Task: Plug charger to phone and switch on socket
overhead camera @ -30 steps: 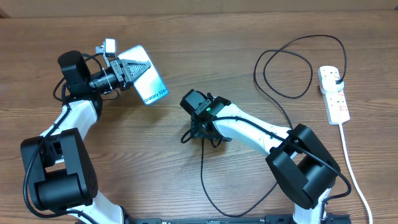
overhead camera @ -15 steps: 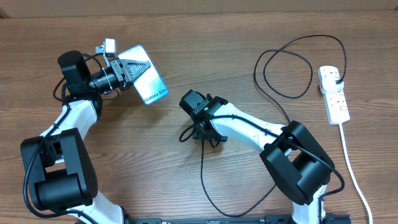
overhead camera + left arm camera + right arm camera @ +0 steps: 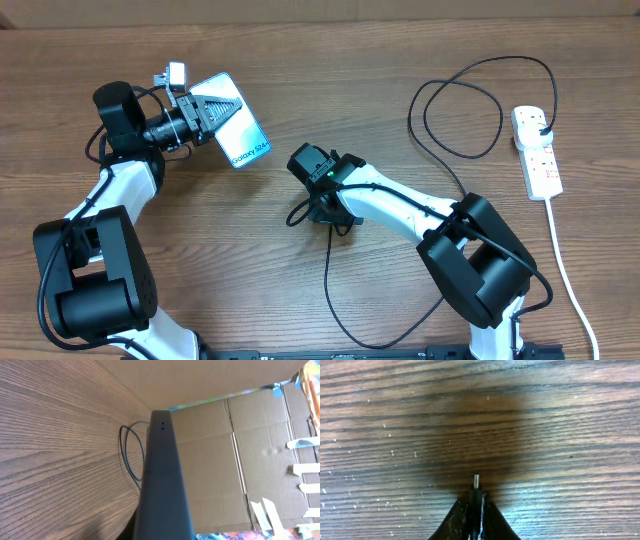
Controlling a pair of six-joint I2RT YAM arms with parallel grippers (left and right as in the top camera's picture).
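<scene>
Overhead: at ten o'clock the left gripper (image 3: 222, 108) clamps the slim dark-framed phone (image 3: 248, 140) with its lit light-blue screen, lower end free for plugging, while the white elongated power strip (image 3: 538, 152) lies at three o'clock. Left wrist: the phone shows edge-on. Right wrist: the right gripper (image 3: 476, 510) is pinched on the plug tip of the thin black charger cable (image 3: 476, 481), which points to twelve o'clock, apparently ready for carrying over.

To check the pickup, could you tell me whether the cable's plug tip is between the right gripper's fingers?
Yes, the plug tip pokes out from between the closed fingers of the right gripper.
</scene>
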